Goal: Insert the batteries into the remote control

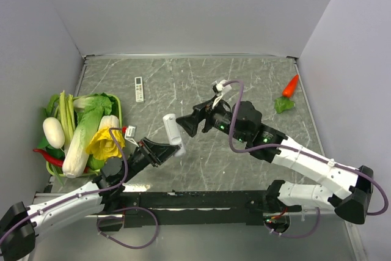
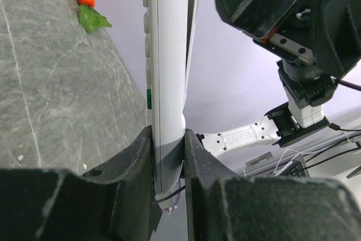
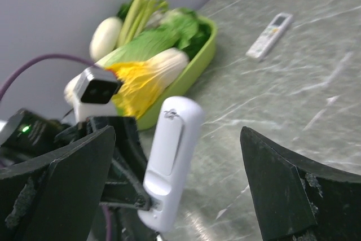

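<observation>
My left gripper (image 1: pixel 166 150) is shut on the lower end of the remote control (image 1: pixel 173 129), a plain white bar held above the table and tilted up towards the right arm. In the left wrist view the remote control (image 2: pixel 166 55) rises from between the closed fingers of the left gripper (image 2: pixel 168 156). My right gripper (image 1: pixel 186 125) stands open just beside the remote's upper end. In the right wrist view the remote control (image 3: pixel 172 156) shows its back cover between the wide-spread fingers of the right gripper (image 3: pixel 177 139), touching neither. The batteries are out of view.
A green tray (image 1: pixel 119 114) of vegetables sits at the left, also seen as the green tray (image 3: pixel 192 63). A slim white remote with a screen (image 1: pixel 138 88) lies behind it. A toy carrot (image 1: pixel 288 93) lies at the far right.
</observation>
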